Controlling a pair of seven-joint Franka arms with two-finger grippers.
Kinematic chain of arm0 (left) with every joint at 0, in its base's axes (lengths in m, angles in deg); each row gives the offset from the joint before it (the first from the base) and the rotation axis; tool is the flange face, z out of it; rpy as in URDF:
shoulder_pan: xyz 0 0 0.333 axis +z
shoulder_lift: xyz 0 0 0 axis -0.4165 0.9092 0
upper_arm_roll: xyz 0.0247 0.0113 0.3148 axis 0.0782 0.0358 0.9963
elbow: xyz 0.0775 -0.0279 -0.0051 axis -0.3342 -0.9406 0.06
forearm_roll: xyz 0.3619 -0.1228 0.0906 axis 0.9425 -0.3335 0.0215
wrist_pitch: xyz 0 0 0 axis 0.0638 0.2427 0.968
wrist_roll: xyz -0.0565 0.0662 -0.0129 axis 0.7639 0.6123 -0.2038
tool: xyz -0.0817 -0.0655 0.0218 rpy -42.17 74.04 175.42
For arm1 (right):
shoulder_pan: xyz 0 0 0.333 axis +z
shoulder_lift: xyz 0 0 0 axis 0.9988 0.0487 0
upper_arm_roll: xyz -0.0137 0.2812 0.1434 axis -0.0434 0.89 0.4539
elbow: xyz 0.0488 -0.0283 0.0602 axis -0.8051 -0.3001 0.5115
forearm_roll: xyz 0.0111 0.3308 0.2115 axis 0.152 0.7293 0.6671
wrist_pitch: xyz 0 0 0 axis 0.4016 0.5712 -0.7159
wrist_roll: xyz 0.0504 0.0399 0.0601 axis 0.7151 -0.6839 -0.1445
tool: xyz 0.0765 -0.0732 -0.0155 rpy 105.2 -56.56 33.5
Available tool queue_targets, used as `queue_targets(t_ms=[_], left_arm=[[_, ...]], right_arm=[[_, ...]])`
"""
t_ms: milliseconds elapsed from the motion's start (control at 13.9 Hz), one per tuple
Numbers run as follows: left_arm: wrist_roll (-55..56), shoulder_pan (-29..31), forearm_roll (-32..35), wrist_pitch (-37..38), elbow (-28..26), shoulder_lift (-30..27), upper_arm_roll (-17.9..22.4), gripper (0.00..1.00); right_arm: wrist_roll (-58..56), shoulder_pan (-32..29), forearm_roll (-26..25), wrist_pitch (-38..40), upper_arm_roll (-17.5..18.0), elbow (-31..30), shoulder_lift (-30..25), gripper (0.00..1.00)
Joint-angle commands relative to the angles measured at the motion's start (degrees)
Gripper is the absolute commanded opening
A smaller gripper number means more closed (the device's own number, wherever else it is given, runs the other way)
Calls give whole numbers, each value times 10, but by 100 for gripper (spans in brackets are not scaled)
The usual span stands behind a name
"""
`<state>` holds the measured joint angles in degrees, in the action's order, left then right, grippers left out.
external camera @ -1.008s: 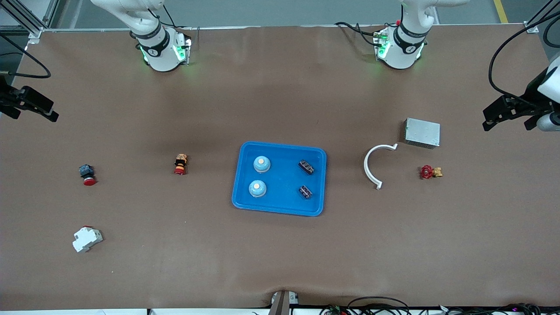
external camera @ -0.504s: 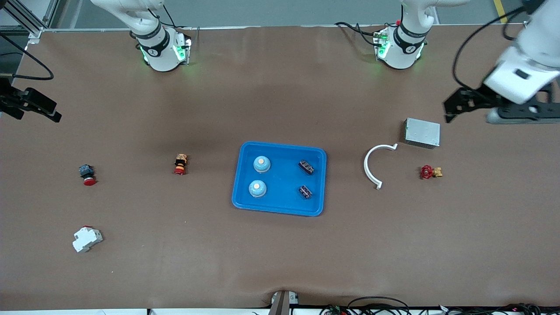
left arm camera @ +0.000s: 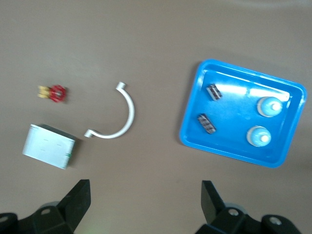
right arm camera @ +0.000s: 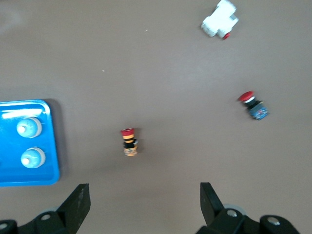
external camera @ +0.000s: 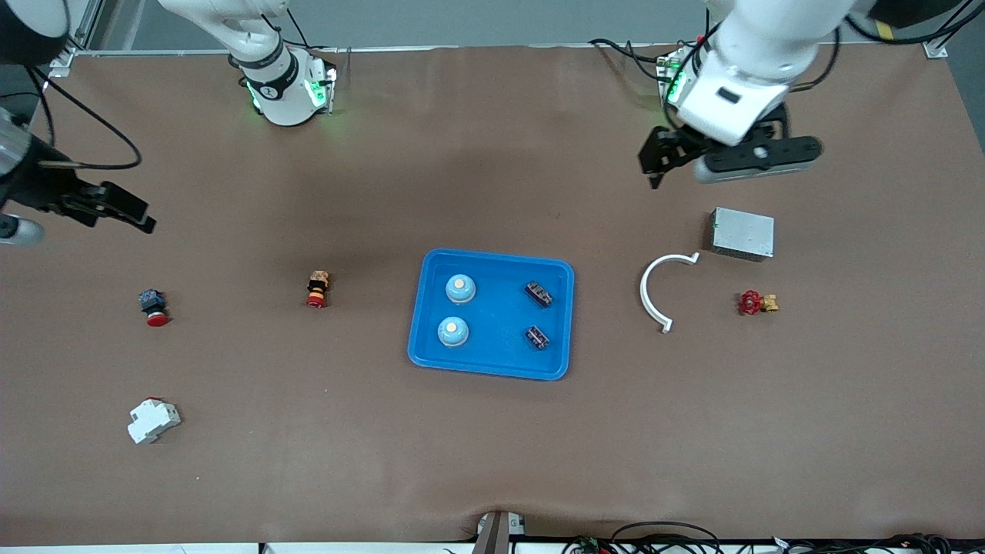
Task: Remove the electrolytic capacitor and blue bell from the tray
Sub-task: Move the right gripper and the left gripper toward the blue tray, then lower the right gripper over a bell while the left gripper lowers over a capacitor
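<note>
We see the left claw (external camera: 655, 164) up in the air with its fingers spread wide and nothing between them, over bare desk (external camera: 492, 462) toward the left arm's end, above the stretch between that arm's base and the white curved piece (external camera: 660, 291). In the left wrist view its two dark fingers (left arm camera: 78, 200) stand well apart. Just beside the curved piece sits a grey metal box (external camera: 742, 233), and nearer the front camera than the box lies a small red-handled valve (external camera: 757, 302).

The right claw (external camera: 131, 215) hangs over bare desk at the right arm's end, also released and empty; its fingers (right arm camera: 78, 200) show well apart in the right wrist view. Below it on the desk we find a blue switch with a red button (external camera: 152, 306), and toward the middle an orange and red push button (external camera: 317, 288). A white breaker (external camera: 153, 420) lies nearest the front camera at that end.

In the middle of the desk rests a blue tray (external camera: 492, 366). Inside it we see two bells (external camera: 460, 288), one nearer the front camera than the other, on the side toward the right arm, and two dark capacitors (external camera: 539, 293) on the side toward the left arm, all apart from each other.
</note>
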<state>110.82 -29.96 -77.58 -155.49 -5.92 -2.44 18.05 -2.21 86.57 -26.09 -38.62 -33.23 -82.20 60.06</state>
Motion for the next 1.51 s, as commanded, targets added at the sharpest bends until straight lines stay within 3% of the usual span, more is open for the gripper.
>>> queue_targets(t_ms=[0,288,792,936,1224,1440], left_arm=[[61,-18,-7,-29,29,56,-14,100],[155,-24,-5,-41,38,96,-14,100],[219,-24,-4,-99,37,180,-12,100],[224,-26,-2,-112,38,226,-12,100],[226,-26,5,-152,38,266,-9,100],[315,-29,37,-183,38,292,-8,100]], right_arm=[[91,55,6,-44,-2,-52,-17,100],[275,149,7,-106,-2,-100,-13,100],[457,265,7,-203,-2,-147,26,100],[501,296,7,-230,-2,-150,52,100],[559,343,4,-316,-2,-146,129,100],[585,365,-14,-348,-4,-143,166,100]])
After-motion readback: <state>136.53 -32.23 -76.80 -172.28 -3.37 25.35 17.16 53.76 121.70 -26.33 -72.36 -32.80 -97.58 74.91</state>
